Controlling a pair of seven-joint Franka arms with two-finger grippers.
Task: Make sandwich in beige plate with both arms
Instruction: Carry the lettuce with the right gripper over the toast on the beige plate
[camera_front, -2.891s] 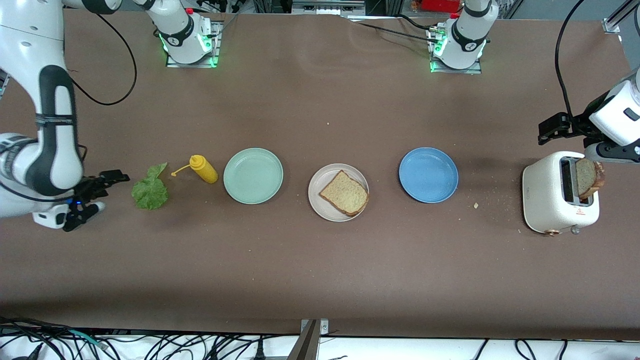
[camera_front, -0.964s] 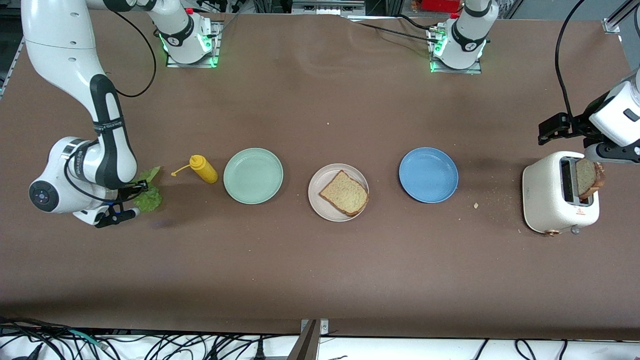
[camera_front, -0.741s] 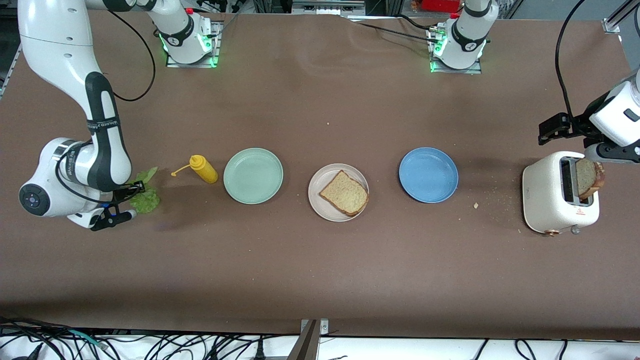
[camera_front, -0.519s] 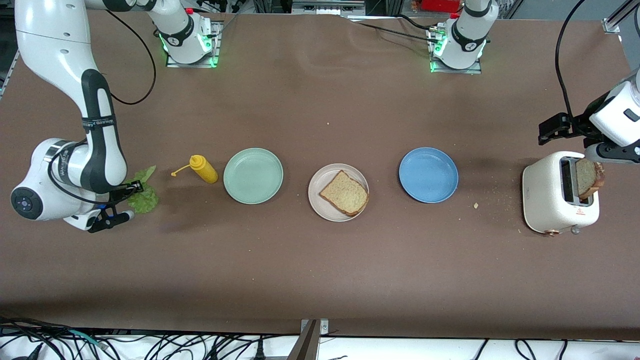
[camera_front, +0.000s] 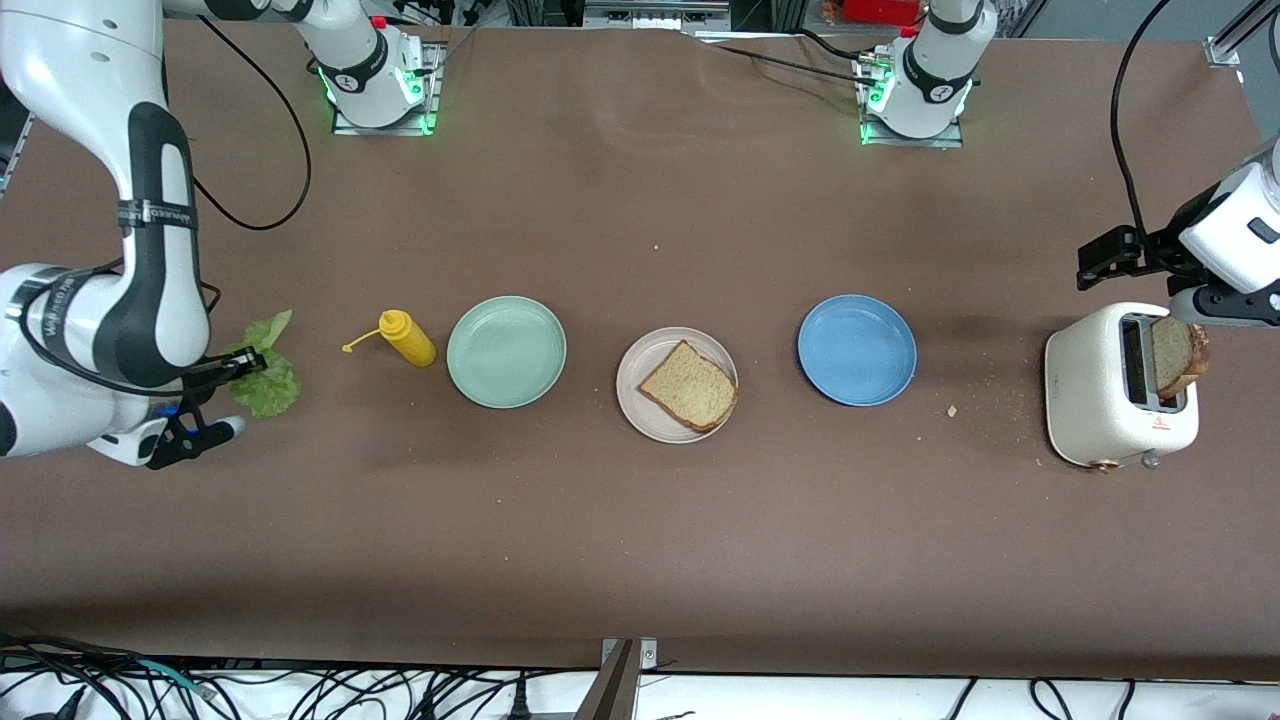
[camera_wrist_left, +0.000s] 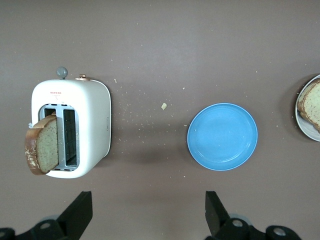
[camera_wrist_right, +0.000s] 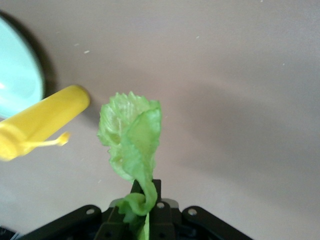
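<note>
Since the earlier frames, the right gripper (camera_front: 222, 372) has lifted the lettuce leaf (camera_front: 262, 372) off the table, fingers pinched on its stem end. From these fingers, the beige plate (camera_front: 633, 400) with its bread slice (camera_front: 689, 386) lies toward the left arm's end. Left gripper (camera_wrist_left: 145, 212) waits over the toaster (camera_front: 1100, 390), fingers wide.

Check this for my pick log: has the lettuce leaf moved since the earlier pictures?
Yes. The lettuce leaf, pinched in the right end effector, now sits farther from the mustard bottle, toward the right arm's end of the table.
</note>
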